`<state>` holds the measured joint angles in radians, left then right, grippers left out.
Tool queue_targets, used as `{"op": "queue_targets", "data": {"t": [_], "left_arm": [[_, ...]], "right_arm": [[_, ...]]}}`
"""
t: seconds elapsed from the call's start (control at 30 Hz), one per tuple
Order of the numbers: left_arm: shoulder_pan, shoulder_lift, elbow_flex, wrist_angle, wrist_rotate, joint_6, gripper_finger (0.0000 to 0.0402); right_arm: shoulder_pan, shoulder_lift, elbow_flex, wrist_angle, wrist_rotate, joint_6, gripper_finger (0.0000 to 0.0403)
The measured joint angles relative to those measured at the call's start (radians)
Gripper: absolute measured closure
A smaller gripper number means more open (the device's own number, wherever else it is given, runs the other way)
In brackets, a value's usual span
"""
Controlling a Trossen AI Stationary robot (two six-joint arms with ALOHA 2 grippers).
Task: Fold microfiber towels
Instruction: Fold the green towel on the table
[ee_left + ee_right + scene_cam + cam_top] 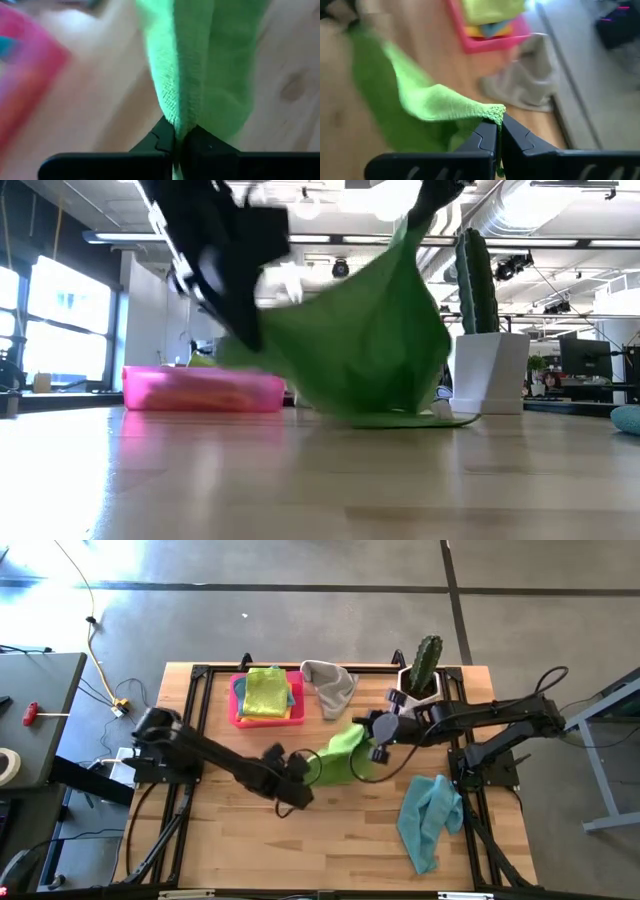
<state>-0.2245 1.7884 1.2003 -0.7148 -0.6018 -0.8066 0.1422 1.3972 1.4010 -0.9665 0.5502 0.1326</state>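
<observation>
A green microfiber towel [338, 753] hangs between my two grippers at the table's middle; its lower edge [405, 420] rests on the wood. My left gripper [179, 134] is shut on it at its near left side, and my right gripper [499, 125] is shut on it at its far right side. A yellow-green towel [266, 692] lies on other folded cloths in the pink tray [238, 712]. A grey towel [329, 685] lies crumpled right of the tray. A light blue towel [430, 817] lies crumpled near the right front. My left gripper pinches a bunched edge of the green towel [176, 117] between its two fingers, coming slanting down from the table's left. The cloth runs up and away from the fingers toward the other gripper. My right gripper pinches a corner of the green towel [492, 113] between its fingertips, slanting down from the table's right. The corner is lifted clear, and the cloth slopes down from it toward the table.
A cactus in a white pot [424, 671] stands at the far right, close behind my right arm. The pink tray sits at the far left of the table. Bare wood [340, 840] lies toward the near edge.
</observation>
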Motion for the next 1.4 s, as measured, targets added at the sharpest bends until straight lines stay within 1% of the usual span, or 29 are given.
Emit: {"op": "queue_targets", "data": {"t": [0.07,0.13,0.17,0.2,0.27,0.33,0.4,0.47,0.53,0.6,0.63,0.67,0.73,0.8,0.87,0.97,1.03,1.27,1.33,1.4], "left_arm": [[0.0,-0.039,0.049,-0.102,-0.001,0.031,0.0398],[0.0,-0.083,0.091,-0.261,-0.002,0.066,0.0398],[0.0,-0.098,0.122,-0.303,-0.006,0.086,0.04],[-0.001,-0.118,0.151,-0.343,-0.007,0.107,0.04],[-0.006,-0.156,0.201,-0.488,-0.007,0.138,0.04],[-0.015,-0.185,0.255,-0.54,-0.008,0.154,0.0401],[-0.026,-0.21,0.298,-0.642,0.006,0.156,0.0401],[-0.04,-0.23,0.347,-0.648,0.055,0.157,0.0401],[-0.052,-0.247,0.381,-0.698,0.143,0.17,0.0401],[-0.069,-0.253,0.423,-0.668,0.21,0.183,0.0401],[-0.077,-0.257,0.432,-0.686,0.236,0.183,0.0401],[-0.088,-0.258,0.444,-0.705,0.243,0.181,0.0401],[-0.109,-0.256,0.477,-0.678,0.221,0.161,0.0401],[-0.129,-0.257,0.491,-0.738,0.203,0.138,0.0401],[-0.145,-0.251,0.505,-0.718,0.184,0.122,0.0401],[-0.164,-0.243,0.499,-0.749,0.183,0.119,0.0401],[-0.175,-0.236,0.503,-0.748,0.181,0.112,0.0401],[-0.199,-0.22,0.502,-0.762,0.19,0.111,0.0401],[-0.203,-0.22,0.501,-0.759,0.212,0.098,0.0401],[-0.203,-0.222,0.501,-0.749,0.283,0.087,0.0402]], "right_arm": [[0.022,0.0,0.0,0.002,-0.06,0.002,0.0403],[0.05,-0.003,0.0,0.032,-0.109,0.001,0.0403],[0.066,-0.004,0.0,0.05,-0.13,0.002,0.0403],[0.083,-0.005,0.0,0.064,-0.143,0.001,0.0403],[0.114,-0.012,0.0,0.116,-0.168,0.0,0.0403],[0.147,-0.023,0.0,0.141,-0.191,0.002,0.0403],[0.173,-0.031,0.0,0.188,-0.208,0.002,0.0403],[0.198,-0.042,0.0,0.192,-0.254,0.001,0.0403],[0.209,-0.05,0.001,0.235,-0.307,0.0,0.0403],[0.224,-0.057,0.0,0.228,-0.353,0.002,0.0403],[0.227,-0.059,0.0,0.239,-0.362,0.002,0.0403],[0.228,-0.061,0.0,0.252,-0.352,0.004,0.0403],[0.24,-0.063,0.0,0.24,-0.293,0.046,0.0403],[0.244,-0.065,0.0,0.244,-0.273,0.077,0.0403],[0.244,-0.064,0.0,0.233,-0.326,0.092,0.0403],[0.247,-0.064,0.0,0.223,-0.415,0.127,0.0403],[0.247,-0.064,0.0,0.21,-0.453,0.151,0.0403],[0.254,-0.064,0.0,0.175,-0.453,0.182,0.0403],[0.254,-0.064,0.0,0.177,-0.462,0.178,0.0403],[0.253,-0.064,0.0,0.177,-0.537,0.155,0.0403]]}}
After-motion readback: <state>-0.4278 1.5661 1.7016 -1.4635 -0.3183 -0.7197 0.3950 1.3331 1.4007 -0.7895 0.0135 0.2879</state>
